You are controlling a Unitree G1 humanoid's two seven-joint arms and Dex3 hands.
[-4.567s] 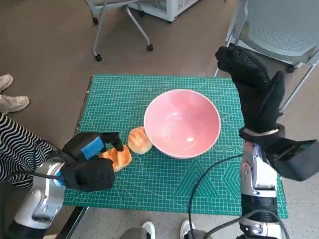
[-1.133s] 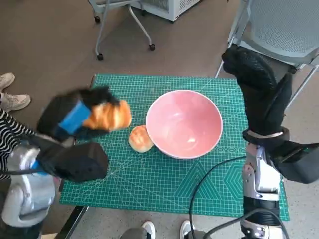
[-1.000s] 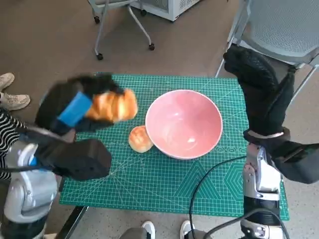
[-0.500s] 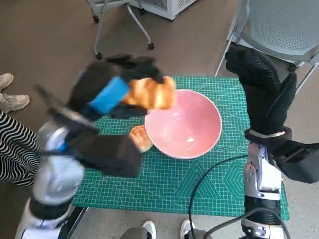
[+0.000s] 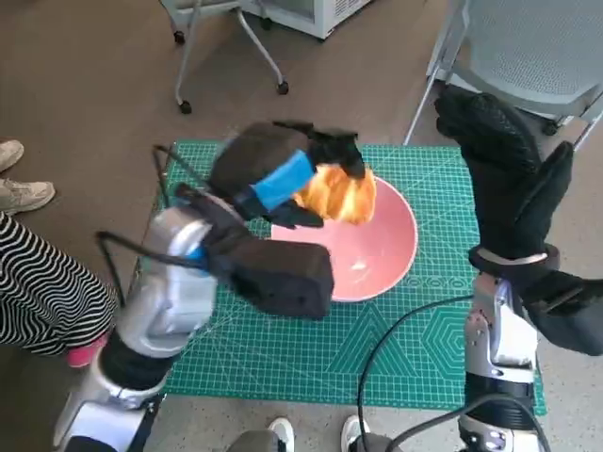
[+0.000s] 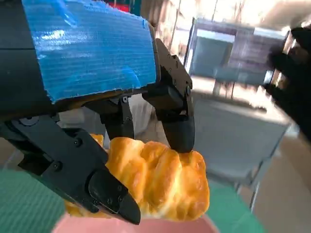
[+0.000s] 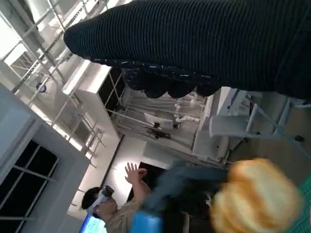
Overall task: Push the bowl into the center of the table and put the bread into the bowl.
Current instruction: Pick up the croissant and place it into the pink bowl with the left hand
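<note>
My left fingers [image 6: 172, 114] are clamped around the bread [image 5: 337, 193]: in the left wrist view black fingertips press on its far upper side and a thicker one props it from the near side, so the golden loaf is pinched firmly between them. In the head view the bread hangs just above the far part of the pink bowl [image 5: 391, 240], over the rim more than the hollow. To finish this step well, I judge I should carry the loaf a little nearer to me until it sits over the bowl's middle, lower it close to the inner surface, and only then spread the fingers, so it drops straight in and does not bounce off the rim or roll out onto the green mat [image 5: 396, 358]. I cannot see the second roll now; my arm may be covering it, so I keep the descent clear of that side. The bowl looks to be sitting roughly mid-desk, and it has stayed in the same spot. Moving outward, the left hand [image 5: 283, 169] shows its blue-taped back upward, the wrist bent and the pale forearm [image 5: 174, 292] reaching diagonally from the near left across the mat. My right hand [image 5: 504, 179] is raised well off the desk at the far right, its gloved fingers holding nothing, apparently loosely extended.
</note>
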